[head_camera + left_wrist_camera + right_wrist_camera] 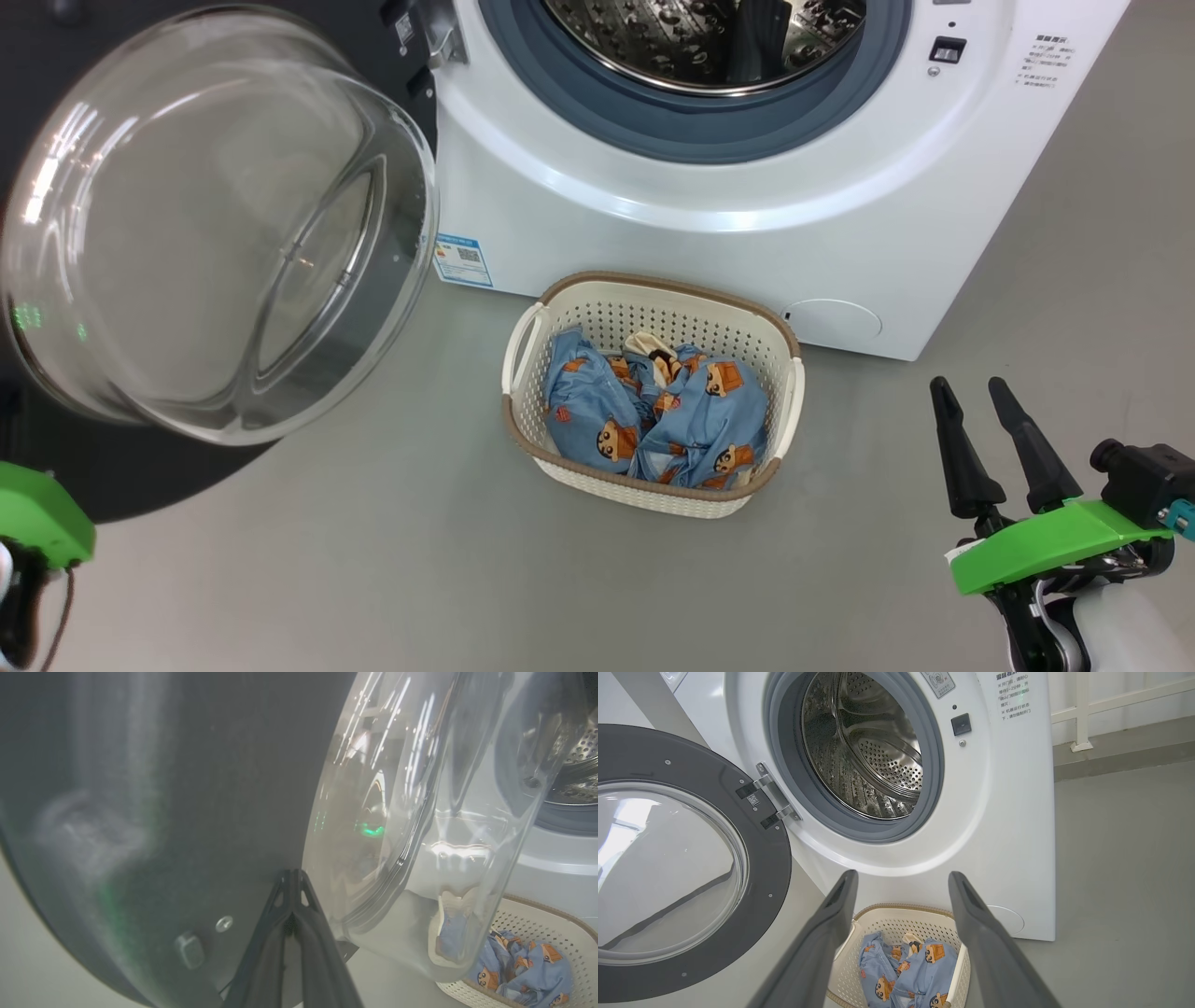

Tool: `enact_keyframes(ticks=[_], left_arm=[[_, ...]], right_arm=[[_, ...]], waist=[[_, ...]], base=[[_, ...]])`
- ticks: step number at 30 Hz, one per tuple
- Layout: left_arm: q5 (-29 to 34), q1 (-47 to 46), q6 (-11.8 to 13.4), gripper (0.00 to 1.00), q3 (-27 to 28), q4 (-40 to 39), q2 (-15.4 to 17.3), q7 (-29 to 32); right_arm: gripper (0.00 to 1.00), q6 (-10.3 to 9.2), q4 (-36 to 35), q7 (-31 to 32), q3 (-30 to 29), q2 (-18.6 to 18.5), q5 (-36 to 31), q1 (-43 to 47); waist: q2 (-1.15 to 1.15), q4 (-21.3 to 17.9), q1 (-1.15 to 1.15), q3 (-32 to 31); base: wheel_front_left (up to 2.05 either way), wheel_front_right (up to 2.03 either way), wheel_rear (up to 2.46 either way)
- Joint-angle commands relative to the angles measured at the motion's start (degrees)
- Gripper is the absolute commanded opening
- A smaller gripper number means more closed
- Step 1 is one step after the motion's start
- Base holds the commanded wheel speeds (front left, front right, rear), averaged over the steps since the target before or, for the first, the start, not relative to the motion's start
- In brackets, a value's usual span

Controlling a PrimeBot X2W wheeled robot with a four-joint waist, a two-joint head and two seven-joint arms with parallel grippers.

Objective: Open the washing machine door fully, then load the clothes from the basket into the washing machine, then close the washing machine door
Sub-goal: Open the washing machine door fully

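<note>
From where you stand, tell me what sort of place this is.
Probably a laundry corner: a white front-loading washing machine with its door open, and a basket of clothes on bare grey floor.

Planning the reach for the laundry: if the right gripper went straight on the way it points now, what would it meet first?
Probably the white front of the washing machine, just below the drum opening and above the basket. The open right gripper aims past it; depth is unclear.

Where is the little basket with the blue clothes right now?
In the head view, the basket sits on the grey floor in the middle, right in front of the washing machine, with the open door to its left.
</note>
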Motion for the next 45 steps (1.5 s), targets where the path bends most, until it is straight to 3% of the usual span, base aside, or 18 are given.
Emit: enact_keyframes(ticks=[1,17,28,36,37,38,39,40,45], left_arm=[[0.9,-3.8,0.1,0.00,2.3,1.0,4.6,0.2],[1.1,-10.2,-1.3,0.00,0.7,11.8,4.8,-1.0],[0.3,-7.7,-1.7,0.00,0.2,12.0,3.8,-2.1],[-0.8,-3.5,-1.5,0.00,0.8,7.7,3.4,-3.7],[-0.9,-3.0,-1.3,0.19,0.9,7.0,3.5,-3.7],[-1.0,-2.4,-1.1,0.44,0.9,6.2,3.4,-3.8],[-1.2,-1.7,-0.9,0.84,1.1,5.2,3.3,-4.0],[-1.2,-1.0,-0.7,1.00,1.1,4.1,3.3,-4.1],[-1.8,1.9,0.2,1.00,1.4,-1.1,2.6,-4.6]], right_arm=[[1.00,0.09,-1.3,-0.7,1.0,-0.6,-0.7,-1.5],[1.00,0.09,-0.8,-0.7,1.3,0.5,-0.6,-0.7],[1.00,0.09,-0.5,-0.7,1.4,0.8,-0.3,0.4],[1.00,0.09,-0.5,-0.7,1.4,0.8,-0.2,1.0],[1.00,0.09,-0.4,-0.7,1.4,0.8,-0.2,1.1],[1.00,0.09,-0.4,-0.7,1.4,0.8,-0.1,1.1],[1.00,0.09,-0.4,-0.7,1.4,0.7,-0.1,1.1],[1.00,0.09,-0.4,-0.7,1.4,0.7,-0.1,1.2],[1.00,0.09,-0.4,-0.7,1.3,0.6,0.1,1.7]], waist=[[0.00,0.2,0.00,0.1],[0.00,0.5,0.00,-1.6],[0.00,0.4,0.00,-3.6],[0.00,0.1,0.00,-4.7],[0.00,0.0,0.00,-4.8],[0.00,0.0,0.00,-4.9],[0.00,-0.1,0.00,-5.0],[0.00,-0.2,0.00,-5.1],[0.00,-0.5,0.00,-5.9]], base=[[0.00,0.00,0.00],[0.00,0.00,0.00],[0.00,0.00,0.00],[0.00,0.00,0.00],[0.00,0.00,0.00],[0.00,0.00,0.00],[0.00,0.00,0.00],[0.00,0.00,0.00],[0.00,0.00,0.00]])
